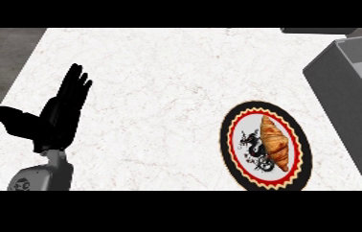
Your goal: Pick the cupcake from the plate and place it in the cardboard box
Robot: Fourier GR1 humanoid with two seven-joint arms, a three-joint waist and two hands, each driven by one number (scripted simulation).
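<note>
here the left hand (60, 113) rests at the view's left with straight, open fingers pointing up, on a grey forearm. a croissant (274, 142), not a cupcake, lies on the round plate (237, 152) with its black, red-toothed rim. the grey box (339, 85) stands at the right edge, wide white marble counter (163, 82) between.

Down on the counter (163, 82), the plate (237, 152) sits at the lower right, close to the near edge. On it lies a croissant (274, 142), not a cupcake, set on the plate's right half and running lengthwise front to back. Behind and to the right of the plate, at the counter's right edge, stands the box (338, 89), apart from the plate. Far over on the left, well apart from both, the left hand (60, 113) rests with fingers up, its forearm coming in from the lower left corner.
</note>
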